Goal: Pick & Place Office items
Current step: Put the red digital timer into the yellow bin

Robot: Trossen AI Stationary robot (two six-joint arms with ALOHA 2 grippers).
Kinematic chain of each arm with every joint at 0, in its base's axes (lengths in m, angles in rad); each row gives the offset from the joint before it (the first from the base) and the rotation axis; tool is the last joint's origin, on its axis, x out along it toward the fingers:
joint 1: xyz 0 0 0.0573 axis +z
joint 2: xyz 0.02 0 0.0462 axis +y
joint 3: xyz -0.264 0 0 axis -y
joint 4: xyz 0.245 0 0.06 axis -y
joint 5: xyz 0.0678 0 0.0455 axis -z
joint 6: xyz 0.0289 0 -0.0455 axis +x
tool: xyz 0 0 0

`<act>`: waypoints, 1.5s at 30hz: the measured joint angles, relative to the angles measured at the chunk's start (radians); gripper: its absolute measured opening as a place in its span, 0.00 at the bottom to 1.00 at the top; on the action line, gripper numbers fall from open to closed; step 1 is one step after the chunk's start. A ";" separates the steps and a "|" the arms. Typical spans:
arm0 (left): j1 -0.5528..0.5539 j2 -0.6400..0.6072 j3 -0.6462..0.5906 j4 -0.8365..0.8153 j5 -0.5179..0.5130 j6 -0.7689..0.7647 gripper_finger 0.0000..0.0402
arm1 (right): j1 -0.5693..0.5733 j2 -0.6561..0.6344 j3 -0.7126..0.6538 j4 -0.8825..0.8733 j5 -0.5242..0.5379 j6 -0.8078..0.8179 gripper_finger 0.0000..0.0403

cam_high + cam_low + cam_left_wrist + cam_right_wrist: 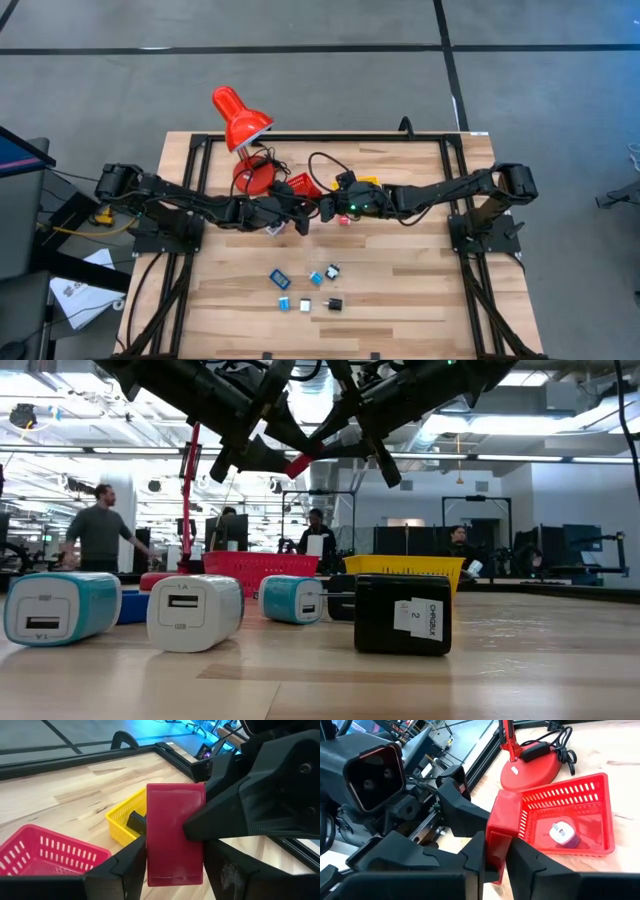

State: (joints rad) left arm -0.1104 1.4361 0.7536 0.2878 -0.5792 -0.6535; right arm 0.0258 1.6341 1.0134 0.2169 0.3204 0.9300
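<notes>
1. Piece, red and flat: red piece (175, 840) held up in the air over the middle of the table (400, 300), clear of the wood, a little toward the far edge.
2. Clamped from both sides: left gripper (175, 849) closed on its two long edges, right gripper (496, 843) closed across it from the opposite direction, both sets of fingers on the same red piece.
3. Meeting point of the two arms just in front of the baskets, left arm reaching in from the left edge, right arm from the right edge.
4. Just beyond the grip: red basket (565, 815) with a white piece (562, 832) lying inside, and next to it yellow basket (122, 815) with a black piece (137, 822) leaning in it.
5. Nearer the front edge, well apart from the grippers: six loose pieces, among them a blue one (279, 276), a cyan one (316, 279), a white one (305, 304) and a black one (335, 304).
6. Left of the red basket, only slightly farther back: red desk lamp (240, 120), base on the wood beside a coiled black cable (560, 750).
7. Beyond the table in the low view: several people (98, 530) in the room.
</notes>
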 joint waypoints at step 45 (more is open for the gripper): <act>-0.008 -0.302 0.001 -0.308 0.011 0.178 0.80 | -0.384 -0.049 -0.002 -0.620 -0.514 -0.160 0.12</act>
State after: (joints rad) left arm -0.1184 1.1339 0.7544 -0.0200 -0.5685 -0.4751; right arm -0.3580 1.5848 1.0111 -0.4027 -0.1938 0.7696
